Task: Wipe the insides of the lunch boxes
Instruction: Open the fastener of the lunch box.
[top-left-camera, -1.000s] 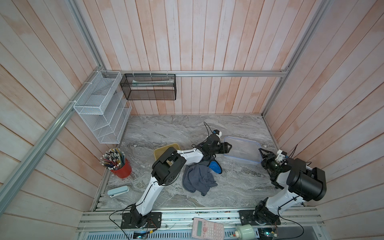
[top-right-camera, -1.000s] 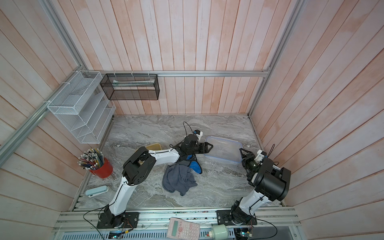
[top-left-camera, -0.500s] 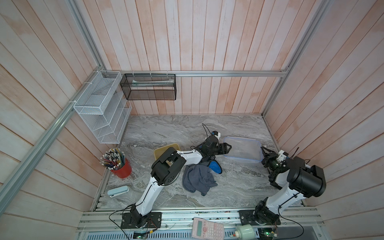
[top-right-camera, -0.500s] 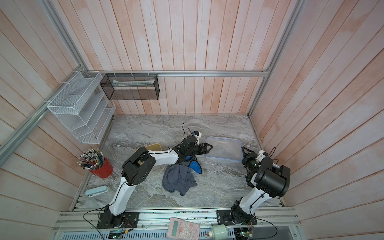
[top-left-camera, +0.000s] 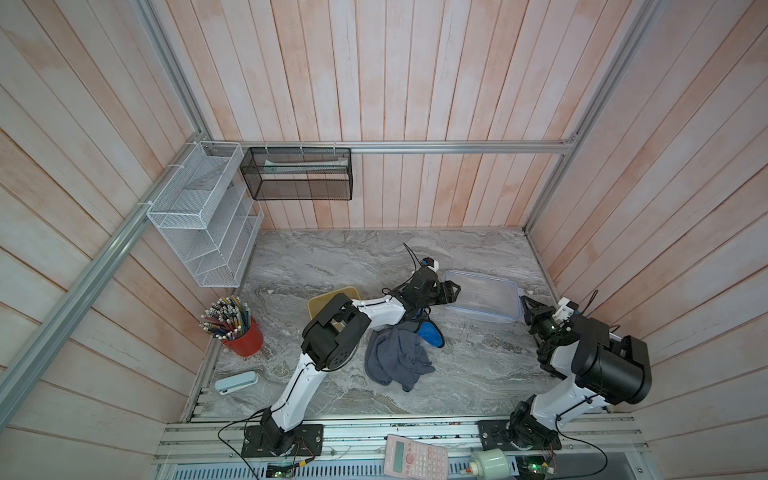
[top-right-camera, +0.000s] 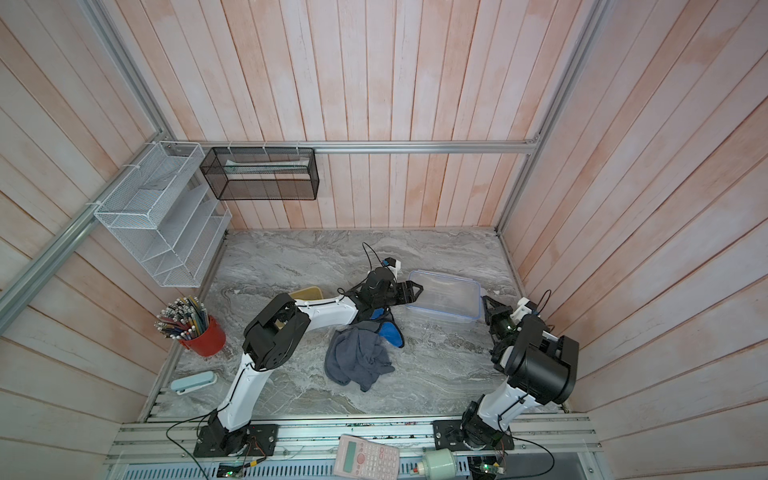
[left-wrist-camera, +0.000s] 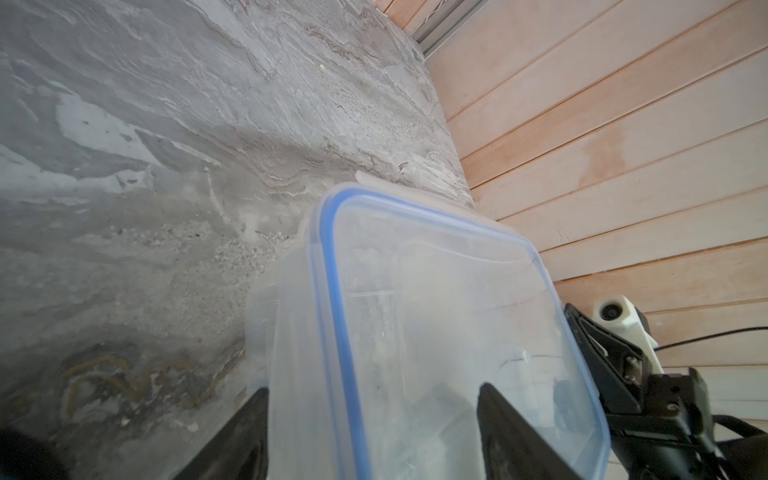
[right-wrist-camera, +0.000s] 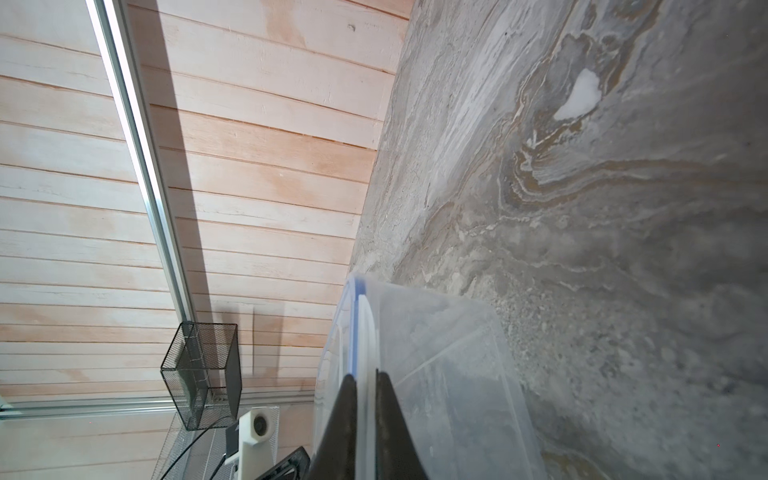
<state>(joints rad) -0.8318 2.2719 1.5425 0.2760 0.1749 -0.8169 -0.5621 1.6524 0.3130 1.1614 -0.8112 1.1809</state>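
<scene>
The yellow lunch box (top-left-camera: 320, 300) lies well left of the clear lunch box (top-left-camera: 482, 301), partly under the left arm. The left gripper (top-left-camera: 453, 293) stands spread at the clear box's left end. The right gripper (top-left-camera: 524, 303) is pinched on its right rim.

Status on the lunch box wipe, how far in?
Done: nothing looks wiped. In hand: right tool pinches the lid edge of the clear box, lid still on; left tool open astride it. Left: lid off, grey cloth lying unused, clear and yellow box to wipe.
</scene>
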